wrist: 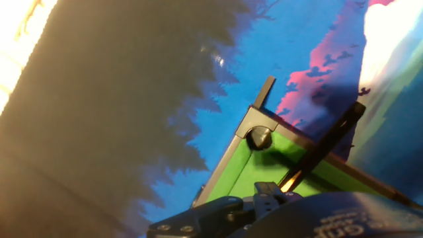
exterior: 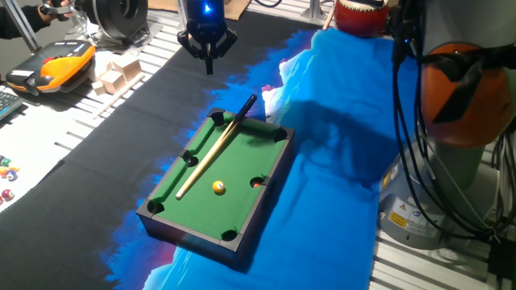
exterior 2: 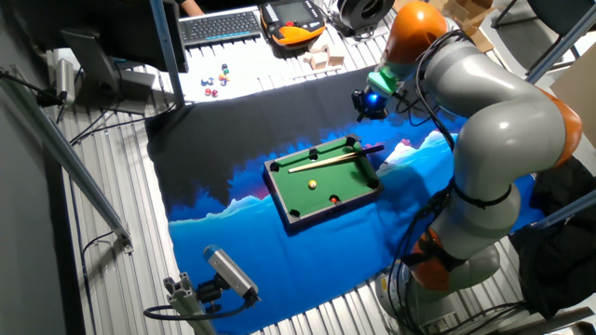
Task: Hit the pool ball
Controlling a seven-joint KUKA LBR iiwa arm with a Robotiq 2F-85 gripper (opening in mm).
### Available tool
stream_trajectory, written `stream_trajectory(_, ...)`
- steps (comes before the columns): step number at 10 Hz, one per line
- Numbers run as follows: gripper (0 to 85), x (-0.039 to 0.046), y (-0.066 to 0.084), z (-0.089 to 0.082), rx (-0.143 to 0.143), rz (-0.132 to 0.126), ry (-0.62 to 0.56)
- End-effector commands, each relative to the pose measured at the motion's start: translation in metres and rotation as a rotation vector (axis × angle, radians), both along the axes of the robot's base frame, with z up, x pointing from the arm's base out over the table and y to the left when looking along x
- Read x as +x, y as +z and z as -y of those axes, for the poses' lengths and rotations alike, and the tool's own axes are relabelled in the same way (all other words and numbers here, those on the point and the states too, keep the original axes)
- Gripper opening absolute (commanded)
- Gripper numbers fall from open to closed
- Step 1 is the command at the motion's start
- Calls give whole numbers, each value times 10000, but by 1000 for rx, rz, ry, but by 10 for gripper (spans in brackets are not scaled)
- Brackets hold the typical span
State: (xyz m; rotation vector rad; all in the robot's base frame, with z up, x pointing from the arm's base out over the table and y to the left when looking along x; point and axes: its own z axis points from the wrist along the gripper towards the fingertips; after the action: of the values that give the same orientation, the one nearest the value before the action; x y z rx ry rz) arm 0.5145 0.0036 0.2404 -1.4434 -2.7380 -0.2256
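Green felt, matt and even, covers the bed of the mini pool table [exterior: 242, 157], framed by a dark, smooth rail. The pool ball [exterior: 218, 187] shines glossy yellow. The cue [exterior: 211, 156] looks like pale polished wood. Printed cloth [exterior: 330, 105] drapes softly over the counter [exterior 2: 112, 270], ribbed bare metal.

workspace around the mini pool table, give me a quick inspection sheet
surface: table draped in a black and blue printed cloth
job's things: pool ball on the green felt of the mini pool table; cue stick lying diagonally across the felt, butt over the far rim
clutter: small coloured balls, wooden blocks, orange pendant, keyboard
grippers: gripper raised beyond the far end, holding nothing; shut
cables: black bundle along the arm base
surroundings: metal frame, camera
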Motion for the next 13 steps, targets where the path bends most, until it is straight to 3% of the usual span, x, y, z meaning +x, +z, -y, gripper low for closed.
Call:
stream_trajectory(1, 0, -1, -3, 4, -13, 2, -14)
stream_trajectory(2, 0, -1, -3, 4, -24, -1, -14)
stream_trajectory(5, 0, -1, -3, 4, -153, -22, -1)
stream_trajectory(7, 0, -1, -3, 4, -138, -21, -21)
stream_trajectory(9, 0, -1, -3, 4, -81, -18, -38)
stream_trajectory(10, 0, -1, -3, 4, -102, -27, -46)
stream_trajectory(13, 0, -1, -3, 4, -84, -45, -124)
